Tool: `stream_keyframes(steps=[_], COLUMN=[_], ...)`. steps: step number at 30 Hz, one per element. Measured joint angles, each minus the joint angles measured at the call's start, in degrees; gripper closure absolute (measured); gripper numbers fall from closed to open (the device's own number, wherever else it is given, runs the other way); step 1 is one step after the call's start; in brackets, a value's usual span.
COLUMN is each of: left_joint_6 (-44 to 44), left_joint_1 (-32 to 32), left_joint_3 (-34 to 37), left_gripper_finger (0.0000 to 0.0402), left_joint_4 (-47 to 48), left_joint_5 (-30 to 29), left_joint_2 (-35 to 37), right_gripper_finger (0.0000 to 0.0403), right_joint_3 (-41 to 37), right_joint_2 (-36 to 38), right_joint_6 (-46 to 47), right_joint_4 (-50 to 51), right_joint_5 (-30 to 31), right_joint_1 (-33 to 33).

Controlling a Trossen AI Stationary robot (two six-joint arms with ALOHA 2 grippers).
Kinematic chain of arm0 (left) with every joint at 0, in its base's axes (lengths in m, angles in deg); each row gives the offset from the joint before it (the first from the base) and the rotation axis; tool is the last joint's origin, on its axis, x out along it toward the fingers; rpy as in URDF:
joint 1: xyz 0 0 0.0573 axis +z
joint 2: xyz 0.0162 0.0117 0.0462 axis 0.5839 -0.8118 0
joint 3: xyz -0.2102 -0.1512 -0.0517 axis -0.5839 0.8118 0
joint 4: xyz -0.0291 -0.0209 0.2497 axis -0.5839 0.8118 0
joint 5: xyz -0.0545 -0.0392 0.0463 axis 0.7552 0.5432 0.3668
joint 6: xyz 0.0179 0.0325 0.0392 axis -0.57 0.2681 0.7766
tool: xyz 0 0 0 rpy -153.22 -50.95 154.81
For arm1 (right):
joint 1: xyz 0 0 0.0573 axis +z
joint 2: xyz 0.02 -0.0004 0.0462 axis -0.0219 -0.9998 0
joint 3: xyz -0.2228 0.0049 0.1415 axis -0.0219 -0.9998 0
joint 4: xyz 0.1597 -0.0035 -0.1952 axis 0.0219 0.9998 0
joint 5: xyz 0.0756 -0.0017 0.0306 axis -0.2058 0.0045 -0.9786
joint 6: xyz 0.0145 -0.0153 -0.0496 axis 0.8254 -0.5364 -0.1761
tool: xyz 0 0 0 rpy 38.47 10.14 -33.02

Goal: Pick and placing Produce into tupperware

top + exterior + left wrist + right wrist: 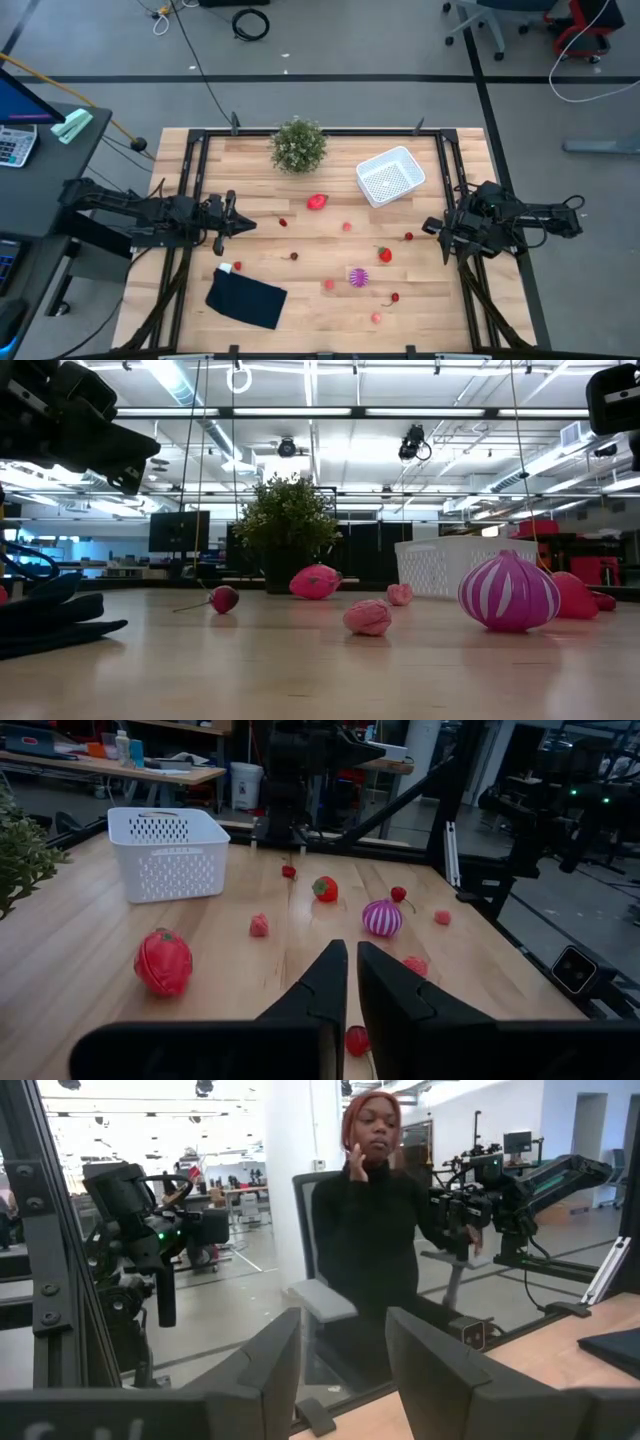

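At the table's left side, the left gripper (243, 224) hangs above the wood with its fingers nearly together and nothing between them; in its wrist view a small red cherry (357, 1040) lies on the table just beyond the fingertips. Scattered produce extends from there toward the right — a large red strawberry (317, 201), a striped, spiky purple piece (358, 277), small pink and red fruits. Right of centre, toward the back, the white perforated basket (390, 175) sits empty. Beside it, the right gripper (437, 228) waits half open, empty — nearer the basket, farther from most fruit.
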Motion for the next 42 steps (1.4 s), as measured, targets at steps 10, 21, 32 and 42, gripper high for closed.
stream_keyframes(steps=[10,21,32,42], left_joint_6=[0.0,-2.7,-16.9,-18.4], left_joint_1=[0.0,0.0,0.0,-0.1], left_joint_3=[0.0,0.0,-2.7,-25.5], left_gripper_finger=[0.0367,0.0370,0.0377,0.0377], left_joint_4=[-0.3,-0.3,-0.8,35.6], left_joint_5=[0.0,0.0,-0.7,-0.8], left_joint_2=[0.0,0.0,-0.1,-5.0], right_gripper_finger=[0.0247,0.0247,0.0247,0.0247], right_joint_3=[0.0,0.0,0.0,0.0], right_joint_2=[0.0,0.0,0.0,0.0], right_joint_6=[0.0,0.0,0.0,0.0], right_joint_4=[0.0,0.0,0.0,0.0], right_joint_5=[0.0,0.0,0.0,0.0], right_joint_1=[0.0,0.0,0.0,0.0])
